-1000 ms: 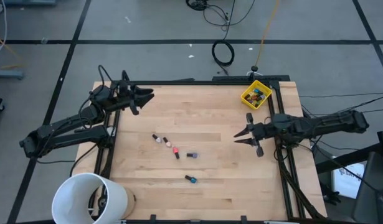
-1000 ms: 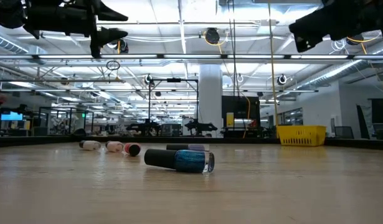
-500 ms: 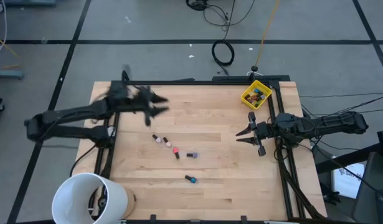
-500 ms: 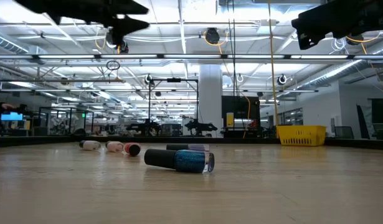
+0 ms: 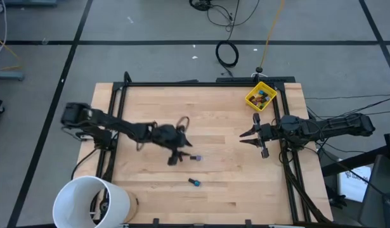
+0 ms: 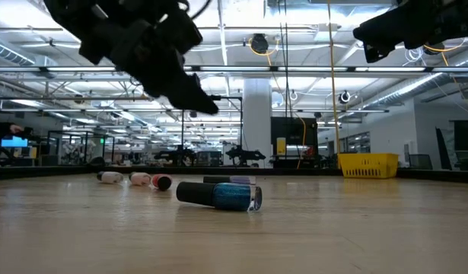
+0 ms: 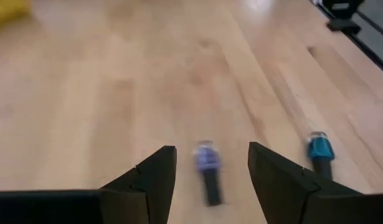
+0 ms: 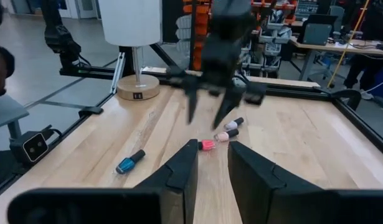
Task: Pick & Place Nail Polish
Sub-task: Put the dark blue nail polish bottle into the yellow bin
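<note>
Nail polish bottles lie scattered on their sides on the wooden table.

A purple bottle (image 7: pixel 207 159) lies dark cap toward the left wrist camera; a blue bottle (image 5: pixel 194 182) sits apart, nearer the table's front edge, black cap pointing sideways. From the right wrist view, a red bottle (image 8: pixel 207 145), a pink bottle (image 8: pixel 222 135) and a pale bottle (image 8: pixel 233 124) lie in a short row, close together. More small bottles fill the yellow bin (image 5: pixel 261 97) at the far right corner.

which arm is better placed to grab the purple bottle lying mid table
Left. The left gripper is open, fingers above the table just short of the purple bottle. The right gripper hangs mostly closed near the table's right edge, well away from it.
</note>
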`<act>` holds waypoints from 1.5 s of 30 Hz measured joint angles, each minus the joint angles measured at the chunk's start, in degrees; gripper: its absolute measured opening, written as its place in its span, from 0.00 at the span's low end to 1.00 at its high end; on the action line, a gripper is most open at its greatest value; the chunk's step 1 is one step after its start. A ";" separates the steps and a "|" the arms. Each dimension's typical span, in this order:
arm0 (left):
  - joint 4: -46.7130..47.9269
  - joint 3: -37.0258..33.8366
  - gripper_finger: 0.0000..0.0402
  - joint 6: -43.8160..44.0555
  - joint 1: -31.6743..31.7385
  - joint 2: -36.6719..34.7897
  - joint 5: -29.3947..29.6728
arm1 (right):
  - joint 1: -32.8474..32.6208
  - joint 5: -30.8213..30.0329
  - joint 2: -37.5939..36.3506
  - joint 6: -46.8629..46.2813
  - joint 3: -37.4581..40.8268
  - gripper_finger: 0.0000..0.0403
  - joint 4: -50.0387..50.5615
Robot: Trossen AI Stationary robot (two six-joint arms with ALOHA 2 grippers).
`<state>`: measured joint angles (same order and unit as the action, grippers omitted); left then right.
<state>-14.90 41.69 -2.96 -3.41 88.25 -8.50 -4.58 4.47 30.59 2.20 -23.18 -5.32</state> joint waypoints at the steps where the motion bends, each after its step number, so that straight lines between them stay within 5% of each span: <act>1: -0.63 0.60 0.49 0.77 -0.99 2.05 0.03 | 0.00 0.00 0.13 0.00 0.00 0.19 -0.04; 14: 14.86 14.83 0.49 -1.28 -5.74 17.21 11.89 | 0.00 -0.17 0.86 -0.04 0.00 0.18 -0.29; 35: 19.86 15.04 0.49 -9.08 -10.92 16.85 -3.92 | 0.00 -0.17 1.21 -0.07 0.00 0.18 -0.31; 45: 23.07 18.36 0.49 -6.19 -16.12 17.68 1.13 | 0.00 -0.17 1.21 -0.50 0.00 0.18 -0.42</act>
<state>8.17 60.05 -9.15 -19.53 105.93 -7.37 -4.58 4.29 31.79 1.69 -23.18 -5.74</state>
